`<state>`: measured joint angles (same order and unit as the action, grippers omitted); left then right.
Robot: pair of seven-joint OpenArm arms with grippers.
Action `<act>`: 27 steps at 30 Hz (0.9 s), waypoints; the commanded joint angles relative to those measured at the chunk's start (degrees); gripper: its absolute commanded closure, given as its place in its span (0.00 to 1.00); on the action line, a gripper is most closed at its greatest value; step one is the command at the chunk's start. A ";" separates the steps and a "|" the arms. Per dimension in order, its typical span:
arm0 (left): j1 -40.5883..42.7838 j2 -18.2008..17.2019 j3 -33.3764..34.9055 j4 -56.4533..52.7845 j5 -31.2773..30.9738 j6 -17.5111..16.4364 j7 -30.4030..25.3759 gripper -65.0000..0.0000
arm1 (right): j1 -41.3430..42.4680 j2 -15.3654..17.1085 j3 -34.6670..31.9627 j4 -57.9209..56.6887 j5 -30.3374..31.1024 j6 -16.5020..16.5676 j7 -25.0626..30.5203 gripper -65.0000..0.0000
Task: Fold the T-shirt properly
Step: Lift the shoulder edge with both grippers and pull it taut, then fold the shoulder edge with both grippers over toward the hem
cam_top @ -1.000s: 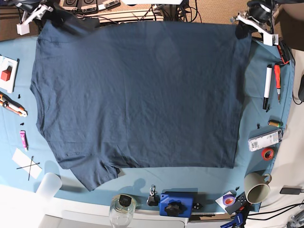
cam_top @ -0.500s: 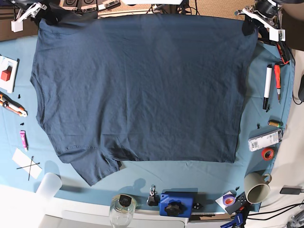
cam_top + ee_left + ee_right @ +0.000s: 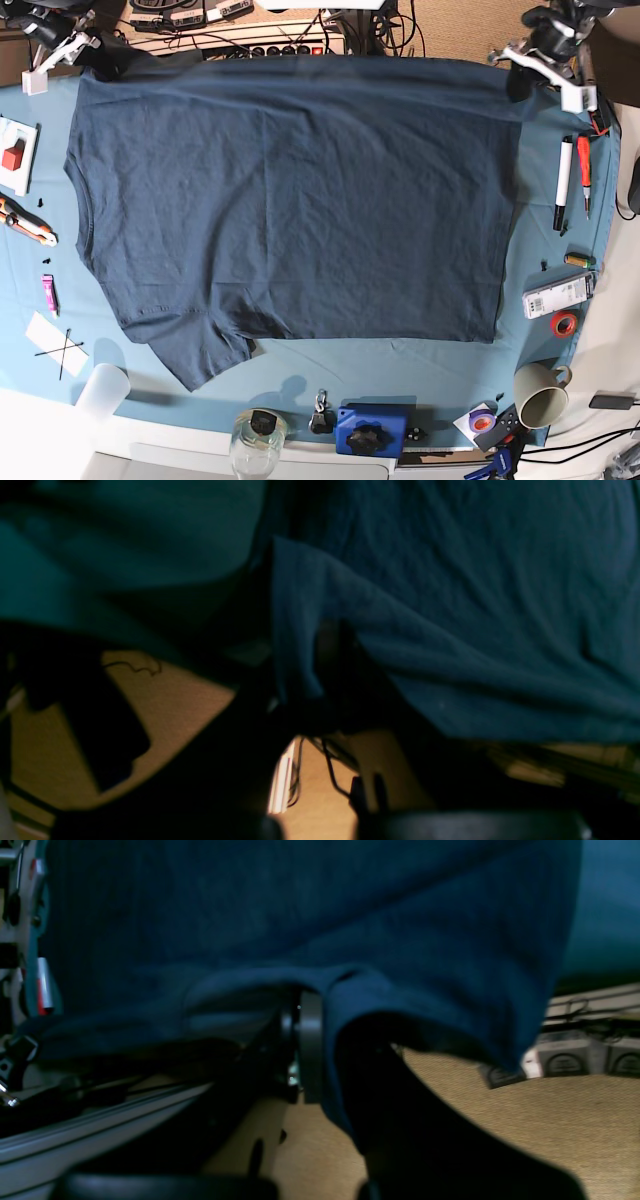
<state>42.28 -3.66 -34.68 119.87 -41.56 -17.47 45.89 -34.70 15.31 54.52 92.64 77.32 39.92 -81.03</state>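
At far edge | T-shirt [image 3: 300, 200] spread flat on table cloth [image 3: 400, 370] | L gripper [image 3: 522, 72] & R gripper [image 3: 92, 52] both clamped on far corners

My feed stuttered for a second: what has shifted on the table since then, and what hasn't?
Both grippers, left gripper and right gripper, stayed shut on the T-shirt and pulled its far edge slightly toward the camera side. The cloth drew flatter, and its near edge and sleeve slid slightly toward the far side. The markers, mug and tape roll stayed put.
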 commanded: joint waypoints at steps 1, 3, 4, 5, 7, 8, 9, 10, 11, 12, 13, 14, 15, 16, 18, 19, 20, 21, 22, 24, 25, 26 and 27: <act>-0.22 -0.35 0.96 0.90 0.37 0.42 -1.81 1.00 | -0.31 1.84 0.61 0.72 1.01 0.08 1.03 1.00; -1.57 -0.31 3.04 0.90 2.29 3.96 -3.37 1.00 | 0.39 2.78 0.61 0.72 0.72 0.08 1.03 1.00; -2.29 -0.33 3.58 0.90 3.58 5.05 -4.00 1.00 | 0.87 3.21 0.61 0.72 0.28 0.08 1.03 1.00; -3.19 -0.33 3.87 0.90 4.90 5.75 -3.93 1.00 | 1.55 3.61 0.61 0.72 -0.66 0.08 1.27 1.00; -4.79 -0.35 3.91 0.90 6.56 5.88 -3.91 1.00 | 3.19 4.42 0.61 0.70 -2.86 0.08 2.27 1.00; -5.46 -0.39 3.91 0.90 7.43 5.88 -3.91 1.00 | 4.17 4.72 0.61 0.68 -3.39 0.08 2.27 1.00; -6.03 -0.57 3.93 0.90 7.87 5.88 -3.87 1.00 | 5.16 4.96 0.61 0.68 -3.56 0.08 2.27 1.00; -6.19 -0.90 4.07 0.90 8.31 5.90 -3.93 1.00 | 6.08 5.11 0.57 0.68 -3.74 0.08 2.21 1.00; -6.27 -1.33 4.24 0.90 8.68 5.88 -3.91 1.00 | 6.86 5.29 0.52 0.68 -3.98 0.08 2.16 1.00; -6.27 -1.68 4.28 0.90 8.96 5.88 -3.93 1.00 | 7.56 5.38 0.48 0.68 -4.55 0.08 2.23 1.00; -6.27 -2.21 4.28 0.90 9.09 5.90 -3.91 1.00 | 8.31 5.35 0.39 0.68 -5.18 0.08 2.27 1.00; -6.29 -2.75 4.28 0.90 9.55 5.90 -4.17 1.00 | 8.92 5.35 0.07 0.68 -5.77 0.08 2.43 1.00; -6.29 -3.34 4.28 0.90 9.90 5.90 -4.83 1.00 | 9.42 5.35 -0.42 0.68 -6.34 0.08 2.73 1.00; -6.45 -3.89 4.28 0.90 9.90 5.90 -5.57 1.00 | 9.84 5.33 -0.96 0.68 -7.04 0.08 3.26 1.00; -7.17 -5.14 4.28 0.90 9.88 5.88 -6.16 1.00 | 10.47 5.33 -2.40 0.66 -9.05 0.08 4.74 1.00; -7.87 -5.68 4.31 0.87 9.86 5.88 -6.16 1.00 | 10.82 5.33 -3.28 0.66 -10.05 0.08 5.44 1.00; -8.61 -6.12 4.46 0.87 9.88 5.88 -6.34 1.00 | 11.26 5.33 -4.15 0.63 -11.19 0.08 6.08 1.00; -9.35 -6.60 4.92 0.83 9.88 5.90 -6.64 1.00 | 11.76 5.31 -5.03 0.63 -12.31 0.08 6.54 1.00; -10.12 -6.93 5.66 0.70 9.90 5.88 -6.93 1.00 | 12.28 5.31 -5.81 0.63 -13.27 0.08 7.04 1.00; -11.56 -7.21 7.87 -0.26 10.05 5.88 -6.99 1.00 | 13.38 5.31 -7.39 0.63 -15.32 0.08 8.33 1.00; -12.37 -7.19 9.20 -1.11 10.99 5.88 -7.02 1.00 | 13.99 5.31 -8.15 0.63 -16.35 0.08 8.79 1.00; -13.35 -7.13 10.45 -2.16 12.50 5.90 -7.19 1.00 | 14.71 5.31 -8.87 0.63 -17.22 0.08 9.05 1.00; -14.43 -7.13 11.43 -3.30 14.56 5.90 -7.93 1.00 | 15.50 5.31 -9.57 0.63 -18.25 0.08 9.25 1.00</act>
<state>28.08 -10.22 -22.79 115.48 -26.63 -12.05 39.75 -19.40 19.16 44.53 92.58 58.15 40.10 -73.25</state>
